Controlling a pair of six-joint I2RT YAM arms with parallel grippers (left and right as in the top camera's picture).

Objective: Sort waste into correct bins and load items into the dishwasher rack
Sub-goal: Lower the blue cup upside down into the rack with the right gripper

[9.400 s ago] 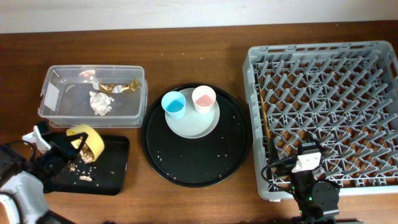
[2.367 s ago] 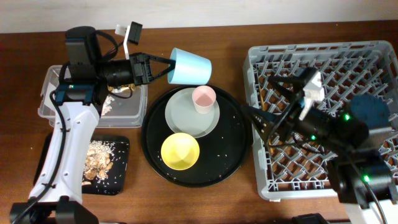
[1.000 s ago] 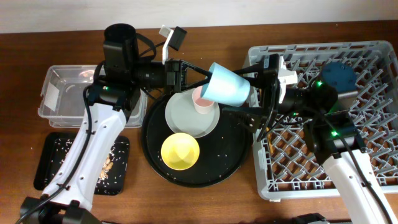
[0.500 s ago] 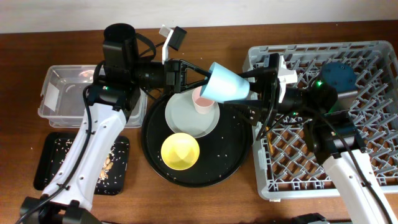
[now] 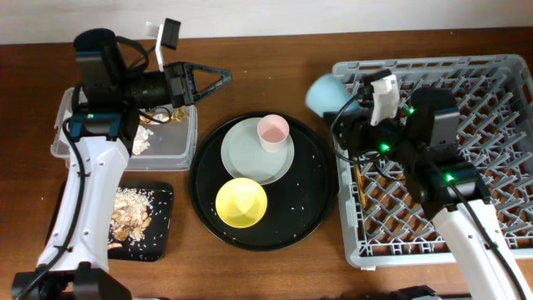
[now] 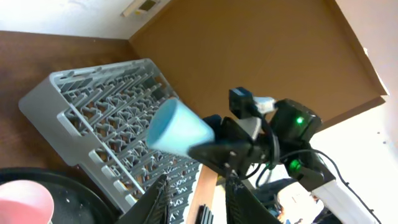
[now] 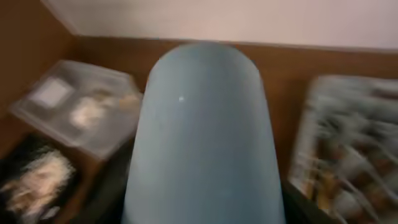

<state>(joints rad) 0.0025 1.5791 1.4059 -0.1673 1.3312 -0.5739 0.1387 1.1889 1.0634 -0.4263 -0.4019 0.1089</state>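
Overhead: L tool (image 5: 212, 80) spread, empty, tips just past clear tub (image 5: 67, 127); R tool (image 5: 343, 110) pinches light-blue cup (image 5: 323, 93) over corner of rack (image 5: 483, 62), fingertips hidden. L wrist: same grip, small. R wrist: blurred cup fills mid-frame, fingers unseen.

Your wooden table (image 5: 266, 54) carries a clear tub (image 5: 171, 143) toward its far left corner, a black rectangular tray (image 5: 160, 240) near-left, a round black tray (image 5: 310, 208) mid-table, and a grey rack (image 5: 433, 65) along the right edge.

light-blue cup (image 5: 325, 93), pink cup (image 5: 272, 131), yellow bowl (image 5: 241, 202), pale plate (image 5: 241, 160), black tray (image 5: 312, 208) speckled with white bits, grey lattice rack (image 5: 483, 75), brown wood-grain bench (image 5: 275, 58)
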